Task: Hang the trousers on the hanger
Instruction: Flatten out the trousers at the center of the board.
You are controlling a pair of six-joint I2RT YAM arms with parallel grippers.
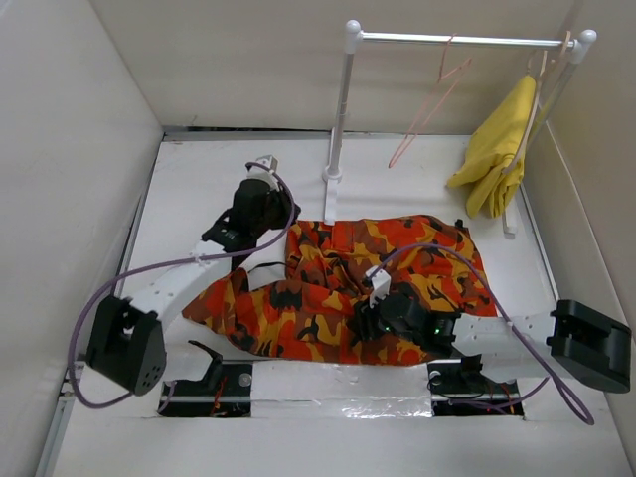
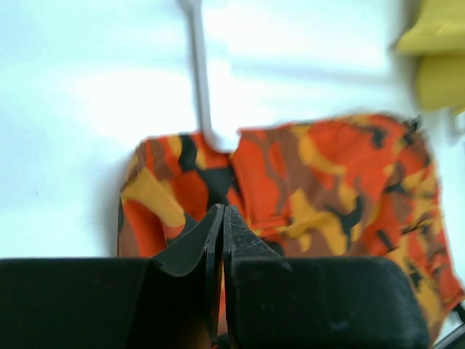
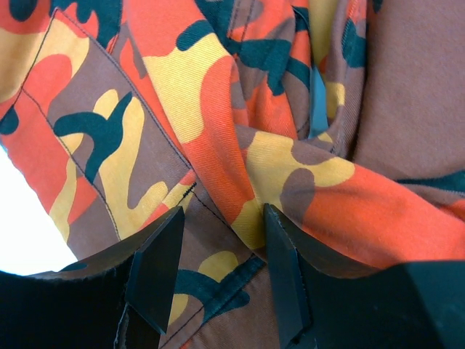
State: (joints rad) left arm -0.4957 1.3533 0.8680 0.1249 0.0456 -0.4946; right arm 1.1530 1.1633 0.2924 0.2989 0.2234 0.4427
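At the near edge of the white table point(image 1: 199, 169) the two arm bases stood side by side. The right gripper point(image 3: 224, 218) was low over the near part of the trousers point(image 1: 338, 288). Its two black fingers point(image 3: 156, 269) stood partly apart, pressed onto the cloth either side of a raised fold. The fold lay in the gap, but the fingers had not closed on it. A stitched pocket edge ran just left of that fold in the right wrist view.

The trousers lay crumpled flat on the table between the arms, in orange, red, black and brown camouflage. They spread from near the left arm across to the right arm's forearm. They were nowhere on the hanger.

Farther in, the left gripper point(image 2: 221, 214) hung at the trousers' left far edge. Its fingers were pressed together with nothing visible between them, and whether its tips touched the cloth could not be told from the blurred left wrist view.

Just beyond the trousers stood the foot of the white rack post point(image 1: 338, 119), touching or almost touching their far edge. The pink wire hanger point(image 1: 427, 109) hung bare by its hook from the rail point(image 1: 457, 40) at the back, well apart from the trousers. Right of it a yellow garment point(image 1: 492, 149) drooped from the rail's far right end
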